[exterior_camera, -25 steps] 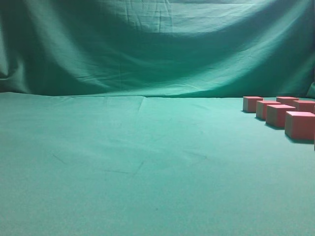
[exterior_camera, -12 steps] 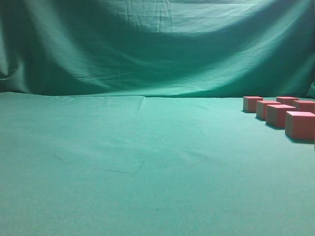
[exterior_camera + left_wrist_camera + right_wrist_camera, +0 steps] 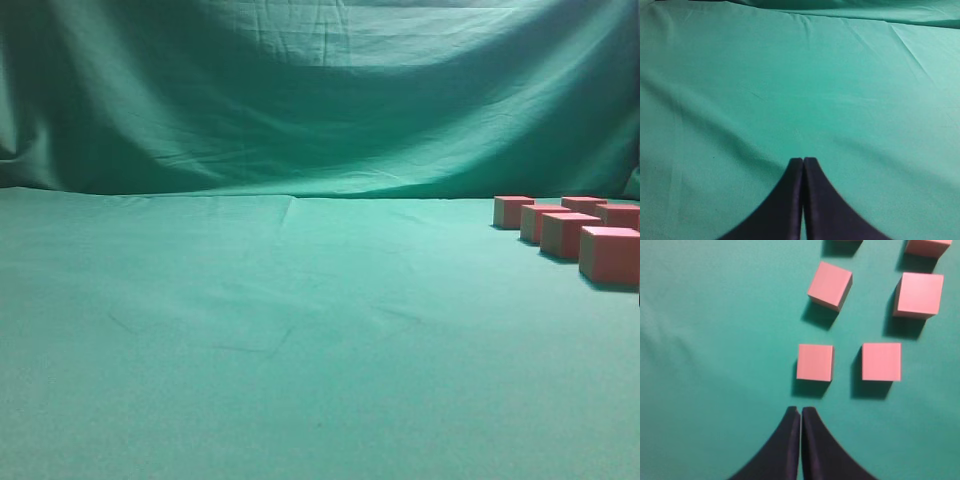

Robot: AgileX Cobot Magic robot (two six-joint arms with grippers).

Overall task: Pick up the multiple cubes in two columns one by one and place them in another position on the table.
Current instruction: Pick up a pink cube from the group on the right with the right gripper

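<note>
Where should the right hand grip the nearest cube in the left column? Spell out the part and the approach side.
Take the nearest left-column cube by its two side faces, coming straight down from above. Its top is square to the right hand, which is shut now and must open first. The gap to the neighbouring cube looks wide enough for one finger, and bare table lies on the other side.

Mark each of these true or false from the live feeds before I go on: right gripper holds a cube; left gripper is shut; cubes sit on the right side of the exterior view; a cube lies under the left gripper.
1. The right gripper holds a cube. False: it is shut on nothing, above the nearest cube.
2. The left gripper is shut. True.
3. The cubes sit at the right of the exterior view. True.
4. A cube lies under the left gripper. False: only bare table shows there.
</note>
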